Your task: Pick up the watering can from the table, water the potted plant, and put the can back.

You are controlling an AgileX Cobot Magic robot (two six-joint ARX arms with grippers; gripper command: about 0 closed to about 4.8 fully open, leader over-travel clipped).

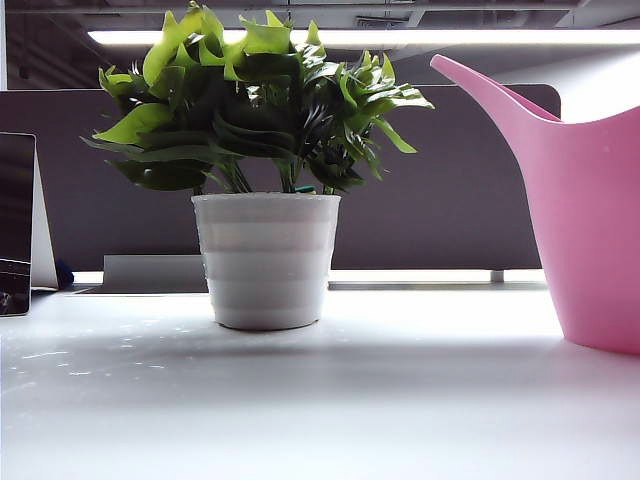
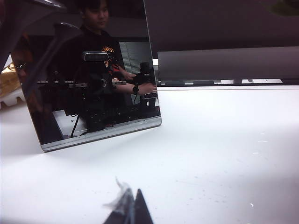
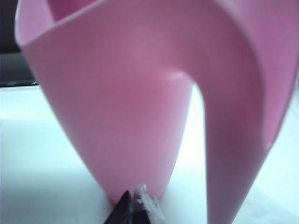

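The pink watering can (image 1: 598, 220) stands upright on the white table (image 1: 320, 400) at the right, spout pointing up and left toward the potted plant (image 1: 265, 170) in its white ribbed pot at the centre. No gripper shows in the exterior view. In the right wrist view the watering can (image 3: 140, 102) fills the frame, its handle loop beside the body; my right gripper (image 3: 135, 207) sits low on the table close before the can's base, shut and holding nothing. In the left wrist view my left gripper (image 2: 131, 207) rests shut and empty above the table (image 2: 210, 154).
A dark reflective panel (image 2: 93, 74) leans on the table ahead of the left gripper, and the panel (image 1: 17, 220) shows at the exterior view's left edge. A dark partition (image 1: 450, 180) runs along the table's far side.
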